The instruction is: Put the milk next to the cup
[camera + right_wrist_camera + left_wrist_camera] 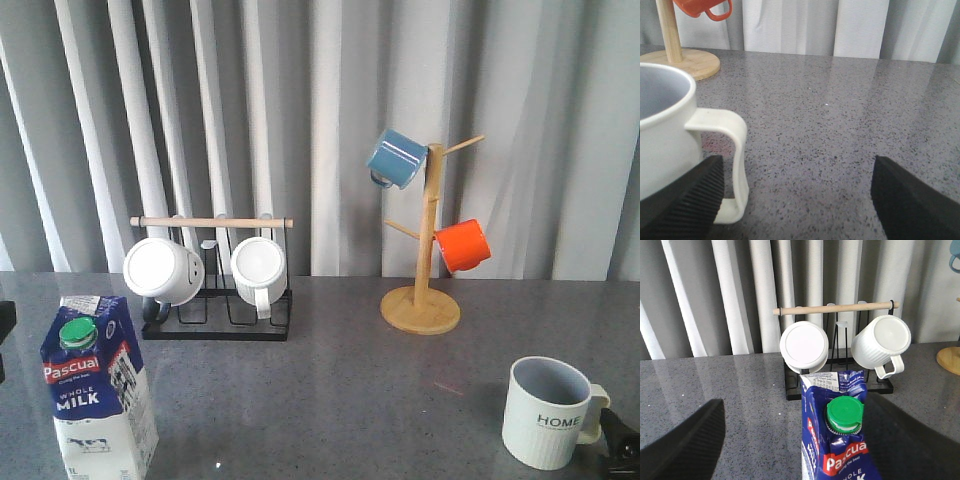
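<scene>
While the right arm sits low and the left one higher at the near edge of the grey speckled stone counter [340, 380], each wrist view shows its tool with the two black ribbed fingers spread wide.

Left tool [800, 450]: jaws parted, nothing clamped. The tall milk carton with blue top, red "Pascual" band and green round cap [840, 440] stands upright beyond the left tool's fingertips. In the front view the carton [98, 395] stands at the near left of the counter.

Right tool [795, 200]: jaws parted, nothing clamped. The pale off-white ribbed mug with grey inside and squarish handle [670, 145] stands just beside one of the right tool's fingers [685, 205], its handle reaching into the gap between the two. In the front view this mug [548, 412], lettered "HOME", stands upright at the near right, well apart from the carton.

Further back:
- Black wire rack with a wooden rod [215, 300], holding two white mugs [165, 270] on their sides.
- Bamboo mug tree on a round base [425, 255], carrying a blue mug [397, 158] and an orange mug [464, 245].
- Pale pleated curtain [320, 100] behind.
</scene>
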